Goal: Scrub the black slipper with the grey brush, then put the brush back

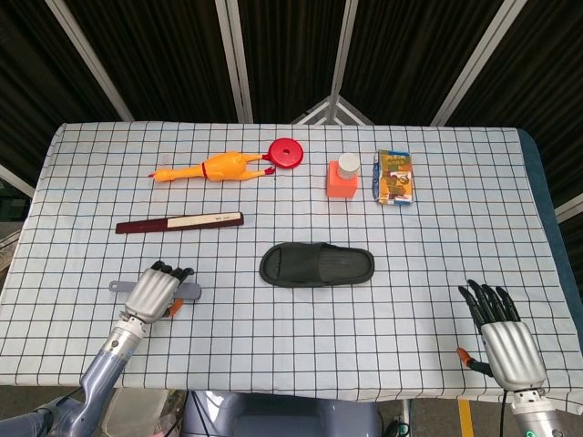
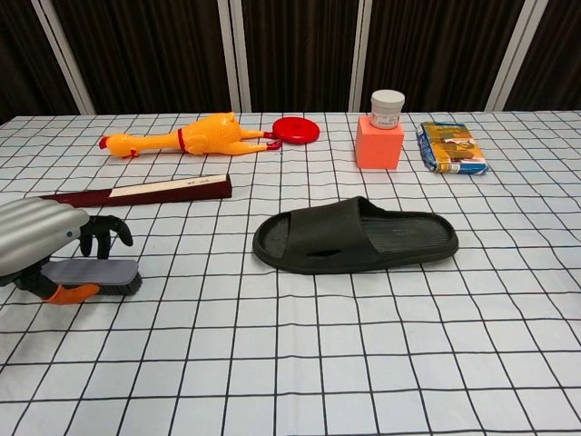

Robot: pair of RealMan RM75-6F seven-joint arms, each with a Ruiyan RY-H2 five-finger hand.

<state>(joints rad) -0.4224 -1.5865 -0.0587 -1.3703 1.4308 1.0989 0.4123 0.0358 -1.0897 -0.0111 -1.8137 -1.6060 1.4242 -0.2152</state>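
Overhead only: right robot hand (image 1: 504,341)

black slipper (image 1: 317,265) flat, table centre | grey brush (image 2: 93,272) flat, left

A robot test lab: dark curtains (image 2: 290,54) on metal framing back a counter (image 1: 437,264) under checked cloth.

You have a black slipper (image 2: 356,236), a grey brush (image 2: 91,272), a yellow rubber chicken (image 2: 182,136), and a white, black-gridded tablecloth (image 2: 363,363).
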